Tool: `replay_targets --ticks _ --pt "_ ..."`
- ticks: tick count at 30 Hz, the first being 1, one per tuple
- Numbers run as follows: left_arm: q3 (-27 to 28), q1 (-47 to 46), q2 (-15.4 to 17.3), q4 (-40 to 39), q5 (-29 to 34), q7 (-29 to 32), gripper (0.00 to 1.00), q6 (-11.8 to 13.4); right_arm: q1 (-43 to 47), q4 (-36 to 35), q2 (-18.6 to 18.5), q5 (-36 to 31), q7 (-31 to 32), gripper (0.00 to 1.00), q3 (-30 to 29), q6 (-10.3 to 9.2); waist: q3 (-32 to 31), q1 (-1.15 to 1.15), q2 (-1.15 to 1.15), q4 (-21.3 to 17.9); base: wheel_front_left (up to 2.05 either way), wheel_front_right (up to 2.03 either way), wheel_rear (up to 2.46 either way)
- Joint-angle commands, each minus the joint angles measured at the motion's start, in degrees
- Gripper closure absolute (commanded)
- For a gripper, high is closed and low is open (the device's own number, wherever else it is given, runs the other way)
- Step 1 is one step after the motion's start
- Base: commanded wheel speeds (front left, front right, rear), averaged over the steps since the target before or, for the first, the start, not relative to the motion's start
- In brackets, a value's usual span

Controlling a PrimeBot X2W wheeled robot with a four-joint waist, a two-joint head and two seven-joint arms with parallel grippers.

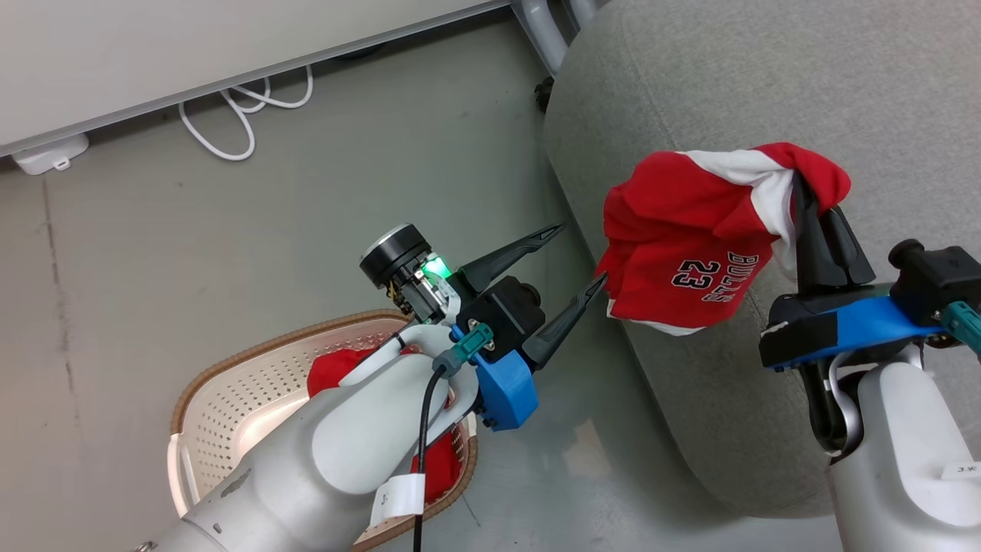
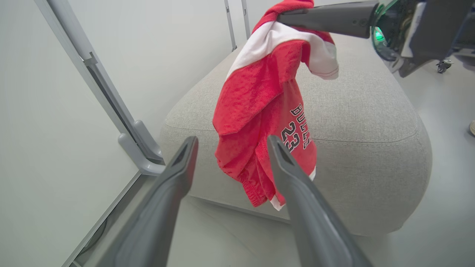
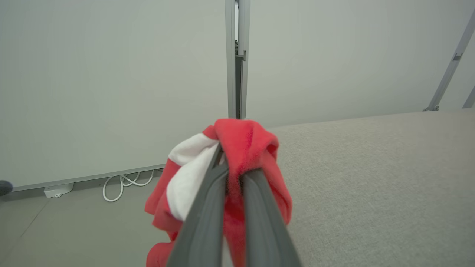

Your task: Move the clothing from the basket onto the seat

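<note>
Right claw (image 1: 801, 188) is clamped tight on a bunched fold at the top of the red jersey (image 1: 674, 238), the one with the white stripe and "BULLS 23" print. A single-point pinch lets the rest hang free, so it should drape rather than drop as a lump. The right wrist view confirms it: fingers nearly together with fabric squeezed between them. The jersey hangs over the rounded flank of the seat (image 1: 728, 77), not yet resting on the top. In the left wrist view its hem dangles below the stitched seam; I can't tell if it touches the side. My read: mid-transfer, carry needs to go further in over the cushion before release, otherwise it slides to the floor (image 1: 345, 192). Left claw (image 1: 580, 254) is spread wide and empty, over the gap of floor between the basket (image 1: 230, 360) and the seat, fingers aimed at the hanging cloth, one tip just beside its lower edge. Probably parked clear or ready to assist. The second red garment (image 1: 333, 368) lies in the basket, partly hidden under the left forearm. Count: two garments (one held, one in the basket), one basket, one seat, two claws (one loaded, one free).
</note>
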Motion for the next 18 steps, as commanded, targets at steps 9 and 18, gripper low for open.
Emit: replay_targets --ticks 9,18 --pt "-0.7 0.5 0.3 0.4 -0.6 -0.3 0.00 0.0 1.9 -0.7 0.4 0.0 -0.1 1.00 -1.0 0.01 -0.4 0.00 0.00 -1.7 0.00 0.00 0.00" --pt "-0.2 0.3 0.6 -0.4 0.2 -0.3 0.00 0.0 -0.6 -1.9 0.0 -0.2 -0.1 1.00 -1.6 0.01 0.6 0.00 0.00 -1.8 0.00 0.00 0.00"
